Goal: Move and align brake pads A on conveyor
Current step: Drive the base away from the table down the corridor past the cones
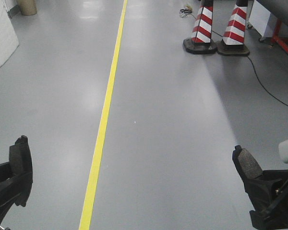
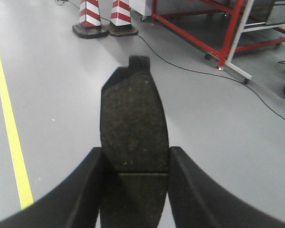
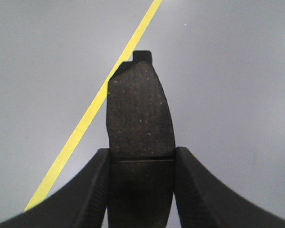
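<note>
left claw [image 2: 135, 190] clamps brake pad [image 2: 133, 128] | right claw [image 3: 141, 190] clamps brake pad [image 3: 140, 114] | risk: long overhang, jolts could twist pads | conveyor unseen

The front view looks down and ahead over grey floor [image 1: 173, 120]; each wrist view peers closely along its fingers; all share the yellow line [image 1: 105, 115]; front and left share striped cones [image 1: 221, 28].

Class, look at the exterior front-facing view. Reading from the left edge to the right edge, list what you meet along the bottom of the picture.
Left gripper holding a brake pad → yellow floor line → second brake pad held in the right gripper.
</note>
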Robot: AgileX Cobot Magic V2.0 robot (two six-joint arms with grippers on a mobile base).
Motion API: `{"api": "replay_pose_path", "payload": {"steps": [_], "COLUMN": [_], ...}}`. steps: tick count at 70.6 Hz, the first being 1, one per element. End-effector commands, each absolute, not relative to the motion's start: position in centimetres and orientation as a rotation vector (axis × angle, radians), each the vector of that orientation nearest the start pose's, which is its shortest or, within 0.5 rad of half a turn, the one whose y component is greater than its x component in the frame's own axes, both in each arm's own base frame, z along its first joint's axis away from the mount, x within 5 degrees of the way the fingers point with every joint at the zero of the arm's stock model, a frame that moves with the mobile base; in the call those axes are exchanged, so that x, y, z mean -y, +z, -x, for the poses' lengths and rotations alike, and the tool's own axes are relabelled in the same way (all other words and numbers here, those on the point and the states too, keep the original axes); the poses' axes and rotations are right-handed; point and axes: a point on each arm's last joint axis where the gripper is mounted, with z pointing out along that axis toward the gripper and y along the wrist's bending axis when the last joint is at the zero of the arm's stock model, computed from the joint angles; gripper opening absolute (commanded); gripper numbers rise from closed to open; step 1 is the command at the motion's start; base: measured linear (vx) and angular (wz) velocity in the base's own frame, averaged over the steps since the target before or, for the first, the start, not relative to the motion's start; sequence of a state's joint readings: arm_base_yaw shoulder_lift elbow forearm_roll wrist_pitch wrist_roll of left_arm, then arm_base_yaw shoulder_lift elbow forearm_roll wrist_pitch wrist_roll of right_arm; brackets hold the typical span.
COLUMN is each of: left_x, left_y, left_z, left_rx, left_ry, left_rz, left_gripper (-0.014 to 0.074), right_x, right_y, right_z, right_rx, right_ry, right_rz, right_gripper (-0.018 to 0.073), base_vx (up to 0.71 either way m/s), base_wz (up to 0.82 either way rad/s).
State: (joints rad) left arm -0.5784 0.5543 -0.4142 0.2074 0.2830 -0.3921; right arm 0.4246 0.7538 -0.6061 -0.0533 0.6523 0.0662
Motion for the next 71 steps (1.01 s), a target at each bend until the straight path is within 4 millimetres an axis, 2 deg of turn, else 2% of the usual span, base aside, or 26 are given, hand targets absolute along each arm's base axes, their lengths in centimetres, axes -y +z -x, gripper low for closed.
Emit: {"api": "replay_pose_path", "payload": {"steps": [1, 71], "left_x": [6.28, 6.28], "left_y": [30.22, 30.22], "left_z": [-10.22, -10.22], "left_rx": [-1.777, -1.777], "left_ry": [-0.515, -0.515], "left_rz": [-0.327, -0.327], "left_gripper": [0.0128, 0.0128], "right_x": [-5.73, -5.74], "right_y": [30.8, 30.82], "right_z": [-13.35, -13.36], "right_rx": [-2.132, -2.129], "right_ry": [0.215, 0.216], "right_rz": [0.431, 0.431], "right_gripper": [0.0183, 0.0183], "base_vx": [0.73, 0.74], "base_wz": [0.05, 0.0]}}
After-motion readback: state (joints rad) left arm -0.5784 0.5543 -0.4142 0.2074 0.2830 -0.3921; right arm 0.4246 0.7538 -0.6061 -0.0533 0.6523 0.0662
